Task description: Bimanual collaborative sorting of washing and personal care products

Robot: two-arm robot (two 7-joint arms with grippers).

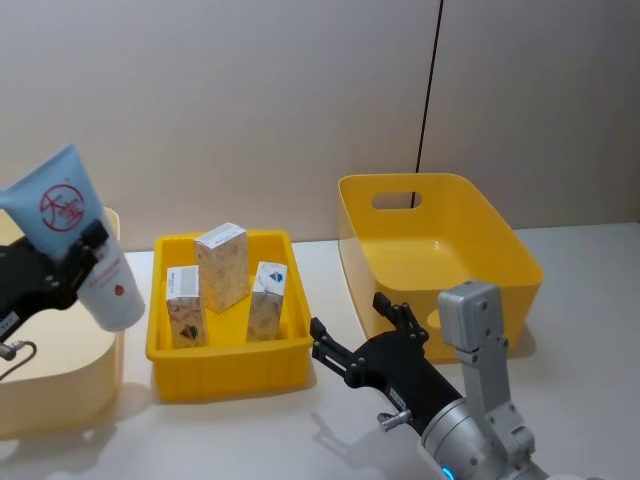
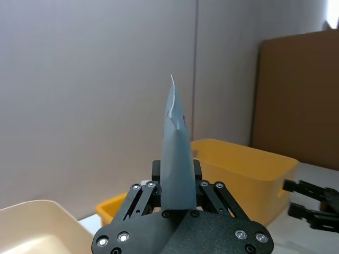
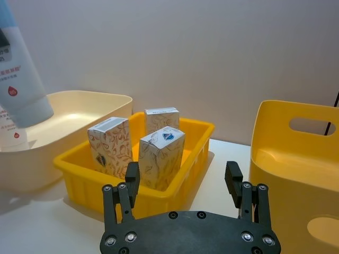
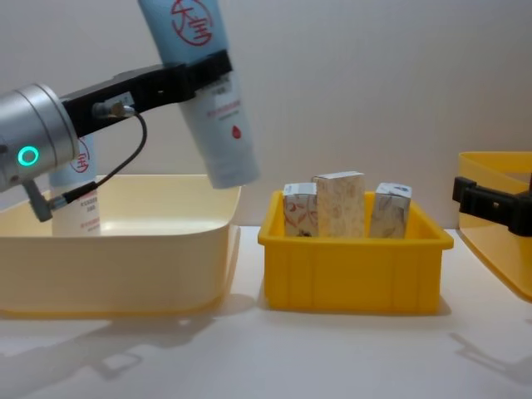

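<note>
My left gripper (image 1: 85, 255) is shut on a light-blue-and-white tube (image 1: 70, 230) with a red round logo, held tilted in the air over the near corner of the cream bin (image 4: 125, 266). A second such tube (image 4: 79, 195) stands inside that bin behind the left arm. Three whitish patterned cartons (image 1: 222, 265) (image 1: 266, 300) (image 1: 185, 320) stand upright in the small yellow tray (image 1: 230, 365). My right gripper (image 1: 365, 330) hovers open and holds nothing, low over the table just right of the tray, its fingers (image 3: 131, 180) pointing toward the cartons (image 3: 161, 156).
A large yellow bin (image 1: 500, 240) with a handle slot stands at the right, beside the right arm and apart from the tray. The cream bin (image 1: 60, 390) is at the far left. A pale wall runs behind the table.
</note>
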